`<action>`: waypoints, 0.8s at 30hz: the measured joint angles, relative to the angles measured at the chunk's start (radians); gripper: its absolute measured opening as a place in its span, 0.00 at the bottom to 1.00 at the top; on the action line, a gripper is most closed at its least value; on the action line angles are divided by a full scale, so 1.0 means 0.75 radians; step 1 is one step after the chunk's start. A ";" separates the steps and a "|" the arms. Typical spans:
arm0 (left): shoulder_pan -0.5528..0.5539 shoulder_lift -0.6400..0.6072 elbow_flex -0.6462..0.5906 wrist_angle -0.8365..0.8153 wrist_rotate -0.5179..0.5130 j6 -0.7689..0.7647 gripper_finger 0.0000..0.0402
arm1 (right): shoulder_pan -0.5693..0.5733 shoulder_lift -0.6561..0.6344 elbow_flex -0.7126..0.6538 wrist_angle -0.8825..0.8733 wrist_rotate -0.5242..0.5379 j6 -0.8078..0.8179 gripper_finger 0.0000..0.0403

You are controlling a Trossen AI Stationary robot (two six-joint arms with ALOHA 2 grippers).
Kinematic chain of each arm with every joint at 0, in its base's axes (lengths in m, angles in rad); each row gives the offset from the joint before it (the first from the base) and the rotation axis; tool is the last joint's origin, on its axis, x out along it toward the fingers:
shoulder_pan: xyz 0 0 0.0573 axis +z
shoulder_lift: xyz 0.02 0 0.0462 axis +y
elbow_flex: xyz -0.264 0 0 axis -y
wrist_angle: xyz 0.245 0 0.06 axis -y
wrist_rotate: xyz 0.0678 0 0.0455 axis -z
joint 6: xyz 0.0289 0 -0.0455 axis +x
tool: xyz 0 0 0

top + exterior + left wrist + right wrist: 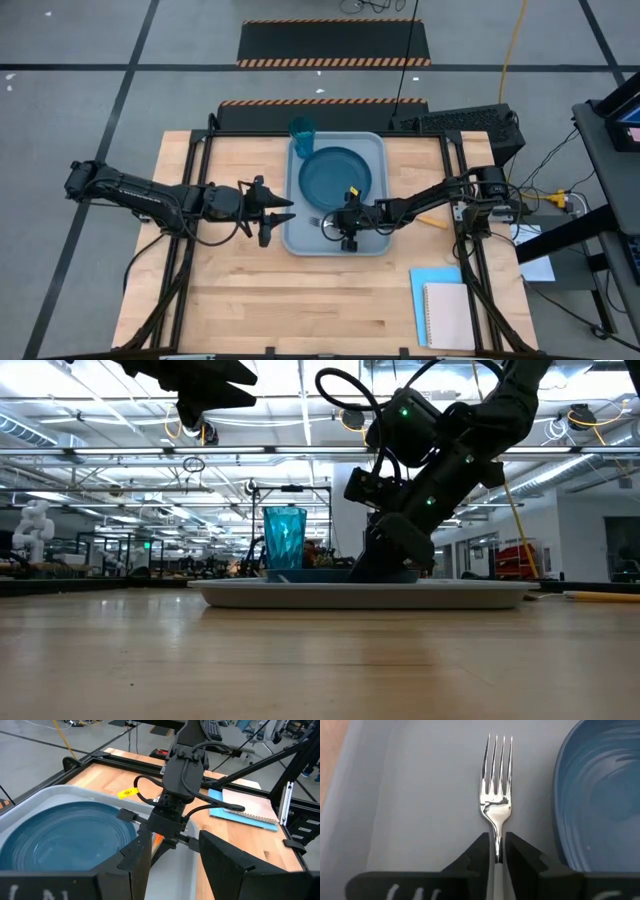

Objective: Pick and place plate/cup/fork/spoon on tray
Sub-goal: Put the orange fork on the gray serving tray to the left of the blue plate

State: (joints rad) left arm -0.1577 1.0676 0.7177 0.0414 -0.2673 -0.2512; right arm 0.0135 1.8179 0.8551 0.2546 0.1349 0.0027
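From above, the right hand (347, 229) is reaching over the grey-blue rectangular plastic tray (375, 146) on the wooden bench (250, 300), beside the round dark blue plate (335, 173); the teal translucent cup (302, 130) is standing at the tray's far corner. The left hand (280, 216) is hovering beside the tray, fingers spread apart. In the right wrist view, the fingers (479, 854) are slightly open around the silver-tined fork (496, 795), lying over the tray floor.

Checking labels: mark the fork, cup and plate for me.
fork (496, 805): right wrist view, base of the tines, ahead of the pincer.
cup (284, 538): low view, middle of its wall.
plate (335, 173): high view, centre of its bare floor.
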 joint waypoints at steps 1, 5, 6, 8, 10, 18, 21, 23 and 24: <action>0.000 0.000 0.000 0.000 0.000 0.000 0.41 | 0.000 0.000 0.000 -0.001 0.000 0.000 0.15; 0.000 0.000 0.000 -0.001 0.000 0.001 0.41 | 0.000 0.000 0.000 0.003 0.000 -0.001 0.19; 0.000 0.000 0.000 -0.001 0.000 0.003 0.41 | 0.000 -0.002 0.000 0.001 0.000 -0.006 0.20; -0.001 0.000 0.000 -0.002 0.000 0.007 0.41 | 0.009 -0.019 -0.001 -0.012 0.000 -0.013 0.20; -0.002 0.001 0.000 -0.007 0.000 0.008 0.41 | 0.020 -0.052 -0.001 -0.024 0.000 -0.020 0.20; -0.018 0.001 -0.001 0.033 0.049 -0.052 0.41 | 0.071 -0.269 -0.001 -0.410 -0.004 0.082 0.20; -0.037 0.001 -0.001 0.058 0.056 -0.025 0.41 | 0.084 -0.340 -0.001 -0.572 -0.002 0.175 0.20; -0.041 0.001 -0.001 0.058 0.056 -0.016 0.41 | 0.097 -0.362 -0.001 -0.650 -0.003 0.225 0.18; -0.044 0.001 -0.001 0.058 0.056 -0.016 0.41 | 0.103 -0.366 -0.003 -0.683 -0.004 0.235 0.17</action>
State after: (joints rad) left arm -0.1910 1.0679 0.7170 0.0851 -0.2254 -0.2633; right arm 0.0906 1.5436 0.8530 -0.2577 0.1316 0.1791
